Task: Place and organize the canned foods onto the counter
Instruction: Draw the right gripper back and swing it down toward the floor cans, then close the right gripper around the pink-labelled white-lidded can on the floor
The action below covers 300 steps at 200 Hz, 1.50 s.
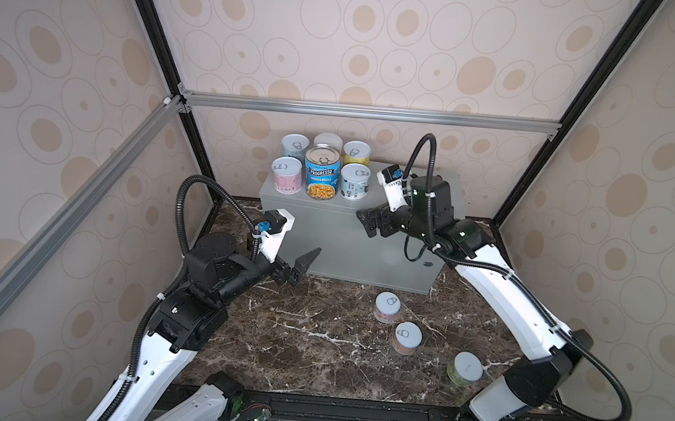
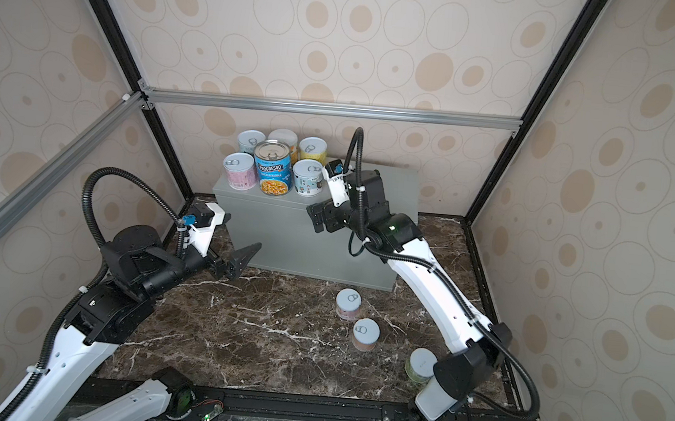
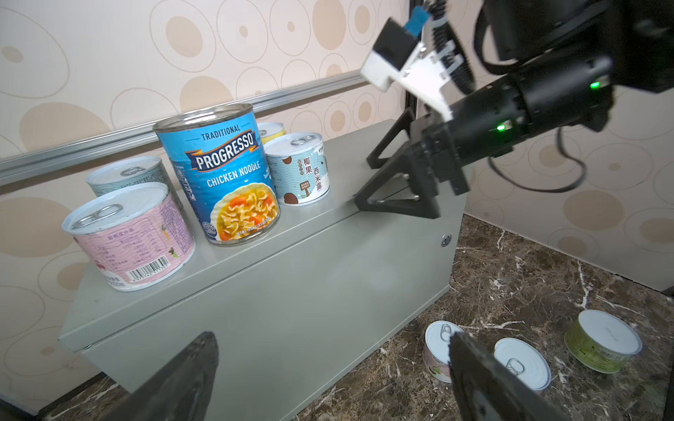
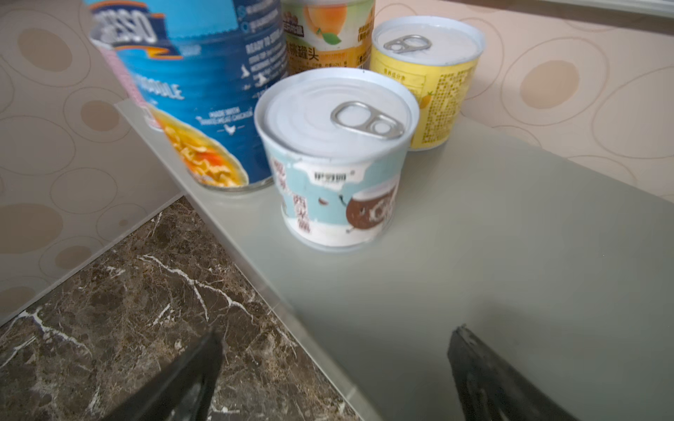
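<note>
Right wrist view crops the Progresso can and orange can; left fingers and right fingers spread wide, empty.

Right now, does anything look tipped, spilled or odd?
Nothing tipped or spilled. Three cans stand on the marble, not on the grey box with the other six. The green can shows no pull ring, perhaps upside down.

Six cans stand on the counter's left end, seemingly in two rows; three cans stand before it.
</note>
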{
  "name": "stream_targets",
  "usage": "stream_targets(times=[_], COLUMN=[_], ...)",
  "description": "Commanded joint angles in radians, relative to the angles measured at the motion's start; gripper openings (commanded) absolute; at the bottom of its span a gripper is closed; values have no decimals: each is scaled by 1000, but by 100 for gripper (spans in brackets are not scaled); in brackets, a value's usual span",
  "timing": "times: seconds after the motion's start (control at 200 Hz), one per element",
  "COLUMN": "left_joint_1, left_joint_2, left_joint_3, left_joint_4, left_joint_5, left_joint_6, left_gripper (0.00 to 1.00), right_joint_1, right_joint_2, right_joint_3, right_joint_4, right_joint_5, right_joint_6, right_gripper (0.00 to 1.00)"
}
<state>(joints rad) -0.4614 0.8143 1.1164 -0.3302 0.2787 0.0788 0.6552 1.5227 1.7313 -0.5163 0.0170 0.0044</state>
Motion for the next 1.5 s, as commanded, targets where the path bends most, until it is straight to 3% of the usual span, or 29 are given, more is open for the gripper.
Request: stream_targets(times=[0.0,0.22,0.37,0.675,1.065,1.195,1.495], left_joint_1=[-8,-8,-8,-7,-7,-8,-8], left_joint_2=[-22,-38,-38,-32,13,26,48], left_joint_3=[-9,-56,-87,-107,-115,-108,-93], left_joint_4=[13,47,69,80,104,103,94], left_joint_5=[3,39,68,94,137,141,137], left_joint_6=[24,-17,-31,-50,-53,-43,-28], left_gripper=[98,98,98,98,98,98,98], right_joint_1=[63,223,279,302,294,246,179], right_joint_2=[-144,-339,-436,-492,-362,-280,-131], right_joint_3=[-105,-338,-522,-803,-985,-1015,-1007], right_joint_4=[-25,-127,-93,-3,131,191,293], right_joint_5=[127,367,391,393,393,349,327], right_joint_6=[16,107,209,400,538,598,605], right_gripper=[100,100,100,100,100,100,100])
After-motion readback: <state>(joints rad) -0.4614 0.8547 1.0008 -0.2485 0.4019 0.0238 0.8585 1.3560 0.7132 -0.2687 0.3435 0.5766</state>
